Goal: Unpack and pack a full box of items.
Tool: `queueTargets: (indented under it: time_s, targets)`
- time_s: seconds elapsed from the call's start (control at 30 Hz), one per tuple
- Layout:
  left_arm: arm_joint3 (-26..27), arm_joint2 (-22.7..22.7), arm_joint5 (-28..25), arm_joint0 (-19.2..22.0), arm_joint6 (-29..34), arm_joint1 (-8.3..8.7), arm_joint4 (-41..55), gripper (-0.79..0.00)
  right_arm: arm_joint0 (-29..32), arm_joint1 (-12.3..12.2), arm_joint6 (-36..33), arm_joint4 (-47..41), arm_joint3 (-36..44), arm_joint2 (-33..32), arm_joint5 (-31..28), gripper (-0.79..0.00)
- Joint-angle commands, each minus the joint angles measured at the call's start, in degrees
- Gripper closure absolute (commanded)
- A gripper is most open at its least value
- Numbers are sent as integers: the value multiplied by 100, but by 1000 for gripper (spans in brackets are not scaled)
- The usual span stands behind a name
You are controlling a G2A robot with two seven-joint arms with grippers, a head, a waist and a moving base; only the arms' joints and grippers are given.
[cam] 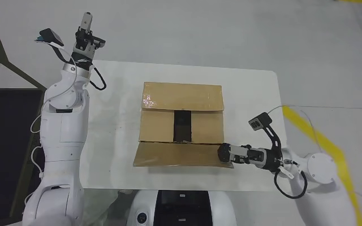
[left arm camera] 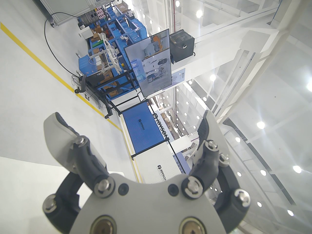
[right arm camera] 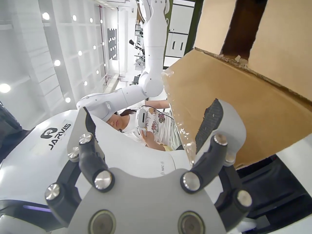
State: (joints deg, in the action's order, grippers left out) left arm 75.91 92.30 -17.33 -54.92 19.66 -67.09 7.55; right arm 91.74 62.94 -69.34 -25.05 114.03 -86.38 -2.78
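A brown cardboard box stands mid-table, its far flap and near flap folded outward. Between the two inner flaps runs a dark gap; the contents are hidden. My right gripper is at the near flap's right corner. In the right wrist view it is open and straddles the taped edge of that flap, with one finger against the cardboard. My left gripper is raised beyond the table's far left corner, away from the box. It is open and holds nothing.
The white table has bare surface left and right of the box. Its near edge lies just below the near flap. A yellow floor line runs past the table's right side.
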Motion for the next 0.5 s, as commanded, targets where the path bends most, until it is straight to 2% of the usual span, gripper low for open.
queueTargets:
  time_s: [0.0, 0.47]
  targets:
    - [0, 0, 0, 0, 0, 0, 0, -785, 44, -15, -36, 68, 11, 36, 41, -785]
    - [0, 0, 0, 0, 0, 0, 0, -785, 249, -107, -103, 551, -96, 339, 319, -785]
